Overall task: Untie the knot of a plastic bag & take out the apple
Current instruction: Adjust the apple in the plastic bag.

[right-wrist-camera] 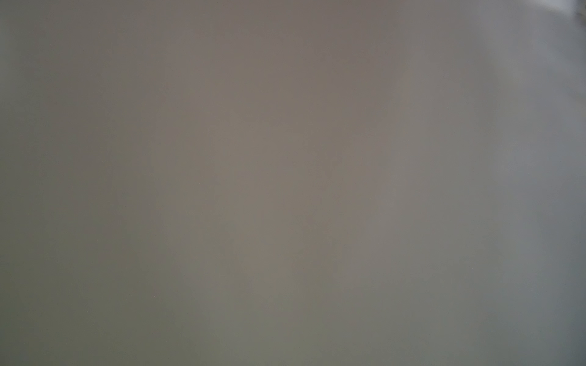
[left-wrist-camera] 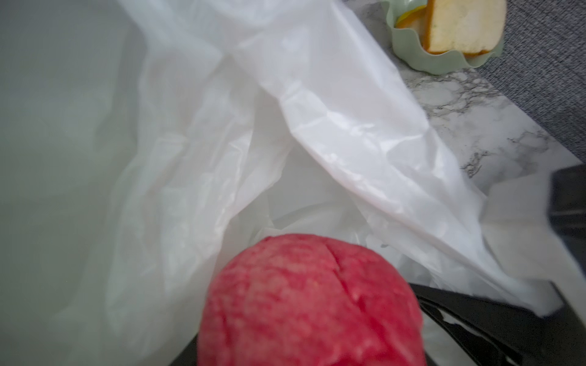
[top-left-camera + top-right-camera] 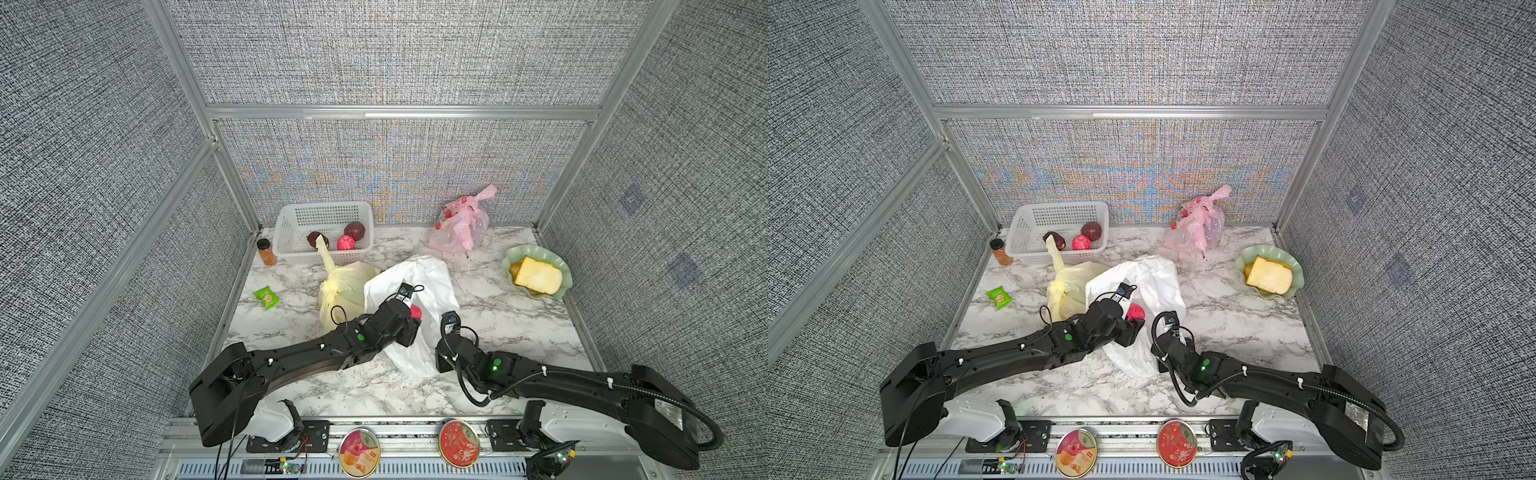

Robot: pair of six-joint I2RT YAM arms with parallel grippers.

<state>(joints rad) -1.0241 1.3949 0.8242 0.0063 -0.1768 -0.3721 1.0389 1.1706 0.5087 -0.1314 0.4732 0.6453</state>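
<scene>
Left gripper (image 3: 414, 316) grips the round red apple (image 2: 310, 301), straight ahead between its jaws, amid the crumpled white plastic bag (image 3: 432, 274).

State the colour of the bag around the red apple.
White bag, clearest in the left wrist view.

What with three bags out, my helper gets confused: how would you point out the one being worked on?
On the marble table, look to the middle. The white bag lies open with a red apple at its mouth; the yellow bag beside it and the pink bag by the back wall are knotted.
</scene>
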